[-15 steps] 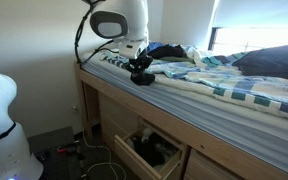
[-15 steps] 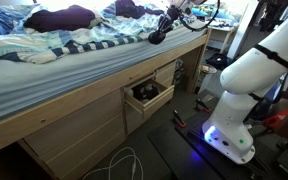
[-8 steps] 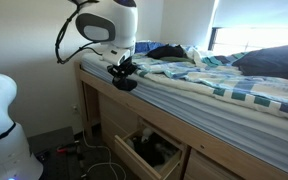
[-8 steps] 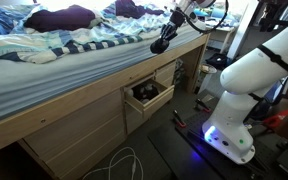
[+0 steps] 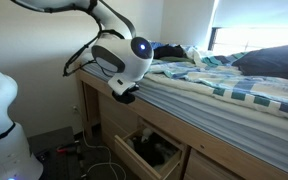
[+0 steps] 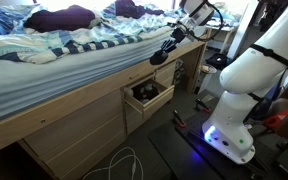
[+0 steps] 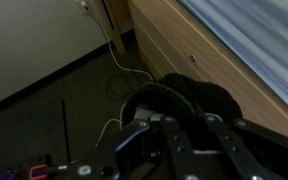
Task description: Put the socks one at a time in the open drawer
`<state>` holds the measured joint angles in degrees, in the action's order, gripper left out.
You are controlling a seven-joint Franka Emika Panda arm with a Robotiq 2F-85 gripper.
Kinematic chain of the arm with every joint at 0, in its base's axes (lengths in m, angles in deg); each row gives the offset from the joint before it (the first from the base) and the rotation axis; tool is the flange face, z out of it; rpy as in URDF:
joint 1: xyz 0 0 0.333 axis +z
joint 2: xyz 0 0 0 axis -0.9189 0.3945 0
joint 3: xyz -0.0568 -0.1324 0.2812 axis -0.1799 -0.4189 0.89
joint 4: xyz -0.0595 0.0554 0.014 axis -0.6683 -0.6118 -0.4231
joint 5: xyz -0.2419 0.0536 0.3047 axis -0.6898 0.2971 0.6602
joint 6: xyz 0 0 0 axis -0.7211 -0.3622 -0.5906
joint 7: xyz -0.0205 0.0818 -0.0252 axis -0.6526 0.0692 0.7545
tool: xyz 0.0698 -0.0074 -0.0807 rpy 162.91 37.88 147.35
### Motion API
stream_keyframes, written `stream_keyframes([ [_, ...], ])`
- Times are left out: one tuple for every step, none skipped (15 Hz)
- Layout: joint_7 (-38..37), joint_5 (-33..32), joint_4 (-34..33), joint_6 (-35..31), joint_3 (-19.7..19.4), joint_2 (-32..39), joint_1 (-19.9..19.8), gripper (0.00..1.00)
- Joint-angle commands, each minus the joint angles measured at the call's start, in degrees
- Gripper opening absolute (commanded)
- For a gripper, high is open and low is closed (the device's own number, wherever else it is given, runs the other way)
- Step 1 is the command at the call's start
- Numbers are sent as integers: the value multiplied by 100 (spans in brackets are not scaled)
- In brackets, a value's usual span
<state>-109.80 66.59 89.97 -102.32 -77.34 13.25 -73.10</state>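
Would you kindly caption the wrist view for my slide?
Claw shut on a black sock, held beside the pale wooden bed frame.

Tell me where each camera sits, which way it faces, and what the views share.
Exterior view: beside the bed, facing along its wooden side; shows the arm, claw, open drawer.
Exterior view: at the opposite end, facing back along that side; shows the base, claw, drawer.
Wrist view: on the wrist, facing down at the floor; shows the claw shut on a black sock.
Shared: both exterior views show claw and drawer.
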Motion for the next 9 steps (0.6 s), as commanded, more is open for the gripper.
stream_keyframes([
  [96, 316, 21, 28, 11, 457, -203, 5],
  [51, 253, 45, -113, 54, 561, -223, 5],
  [60, 207, 39, -127, 51, 668, -241, 5],
  [104, 121, 45, -210, 71, 751, -235, 5],
  [142, 62, 47, -308, 84, 832, -219, 5],
  [224, 11, 51, -440, 94, 905, -200, 5],
  [380, 20, 57, -612, 105, 987, -179, 5],
  [546, 45, 55, -757, 113, 1067, -164, 5],
  [742, 146, 70, -984, 127, 1157, -146, 5],
])
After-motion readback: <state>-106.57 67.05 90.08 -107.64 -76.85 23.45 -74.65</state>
